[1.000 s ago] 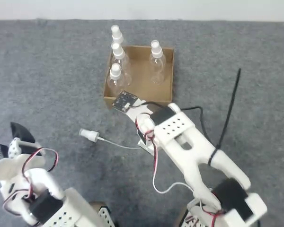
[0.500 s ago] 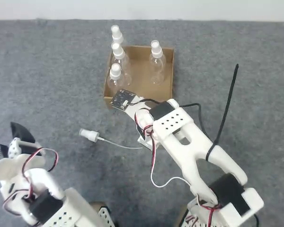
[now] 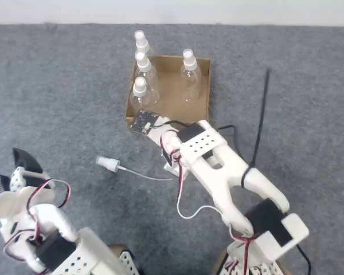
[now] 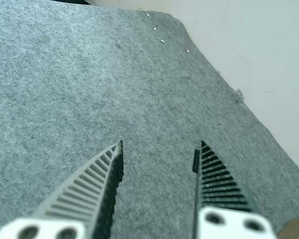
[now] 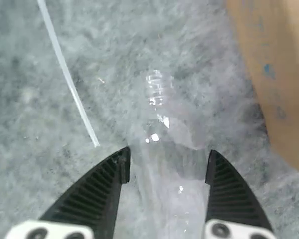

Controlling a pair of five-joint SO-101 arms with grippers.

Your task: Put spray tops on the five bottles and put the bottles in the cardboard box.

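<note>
Right gripper (image 5: 167,151): jaws spread, straddling uncapped bottle (image 5: 162,127) lying on carpet just near of cardboard box (image 3: 169,100); firm grip not confirmed.
Risk: slick round bottle rolls or squirts out on closing.
Spray top (image 3: 108,162) lies loose, left.
Left gripper (image 4: 162,144): agape, empty.

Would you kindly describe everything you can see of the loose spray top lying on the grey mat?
The loose spray top is white and looks like plastic, with a thin, pale dip tube trailing from it in a slight curve. It lies on its side on the grey mat, in front of the cardboard box and outside it, fitted to no bottle. The tube's free end lies close beside the right pincer. Nothing grips it.
</note>
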